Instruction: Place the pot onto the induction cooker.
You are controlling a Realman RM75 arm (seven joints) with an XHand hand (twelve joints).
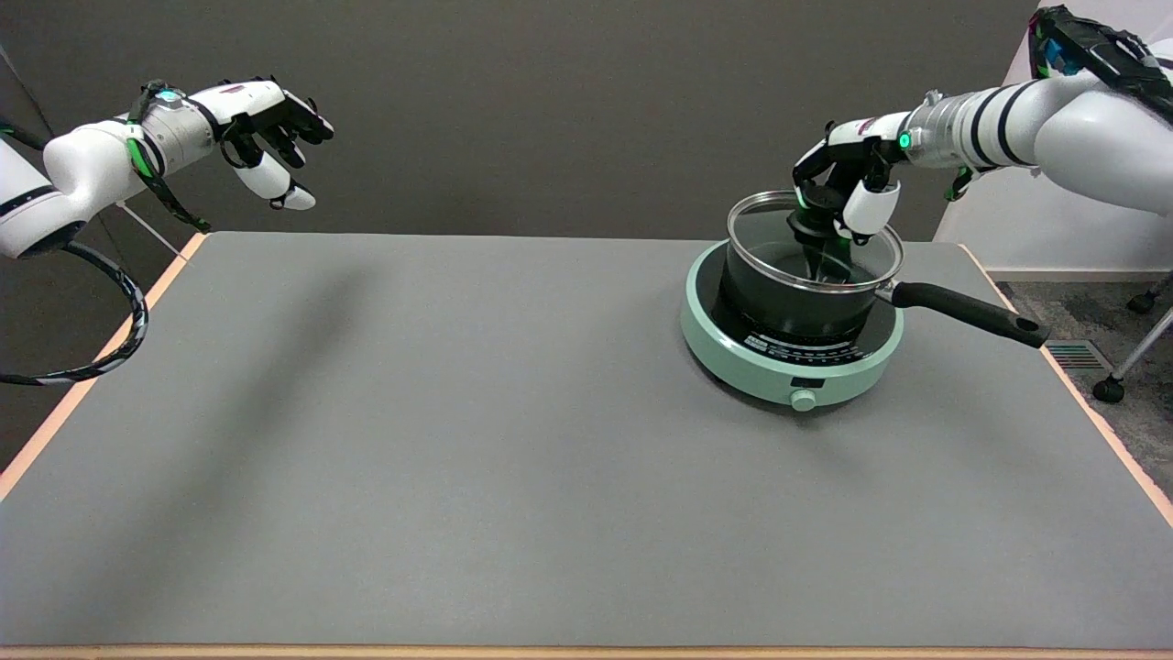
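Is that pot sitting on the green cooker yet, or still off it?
On it. The pot stands upright on the induction cooker, its handle sticking out right, with the right hand gripping the lid knob.

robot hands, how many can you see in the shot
2. The right hand is over the pot on the induction cooker, fingers at the lid knob. The left hand hangs in the air at the upper left, off the table.

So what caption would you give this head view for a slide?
The right hand grips the lid knob of the pot, which sits on the green induction cooker.
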